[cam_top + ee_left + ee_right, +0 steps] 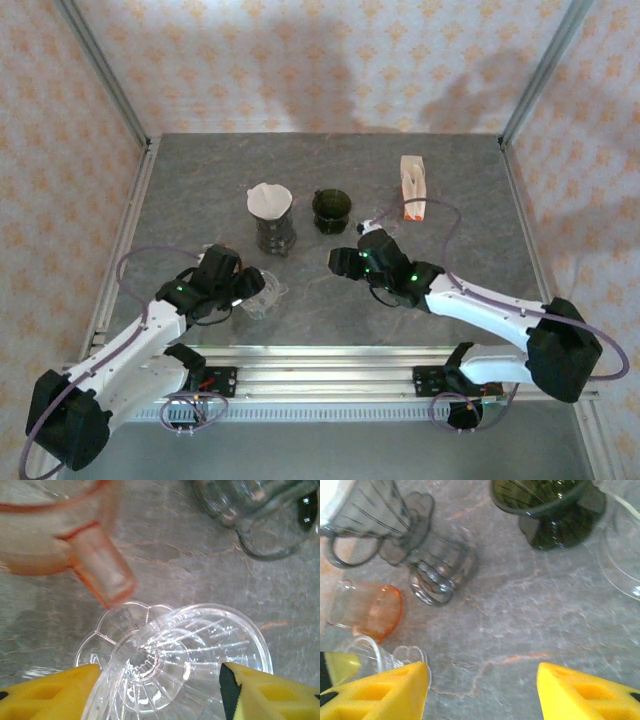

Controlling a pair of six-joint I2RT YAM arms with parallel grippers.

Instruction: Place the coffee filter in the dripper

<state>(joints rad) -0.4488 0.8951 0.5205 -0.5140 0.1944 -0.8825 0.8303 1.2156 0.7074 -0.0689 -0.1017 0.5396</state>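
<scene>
A clear ribbed dripper (175, 655) stands on the table, seen from above between my left gripper's (157, 692) yellow fingers. The fingers sit close on either side of its wall, and I cannot make out a firm grip. From the top view, the clear dripper (264, 296) is just right of the left gripper (248, 285). A white coffee filter (269, 200) sits in a grey glass dripper (275, 236) further back. My right gripper (345, 262) hangs open over bare table (485, 630) with nothing between its fingers (395, 690).
A dark green dripper (332, 210) stands right of the grey one. A white and orange carton (413, 187) stands at the back right. An orange cup (367, 610) sits near the clear dripper. Metal frame posts line both sides.
</scene>
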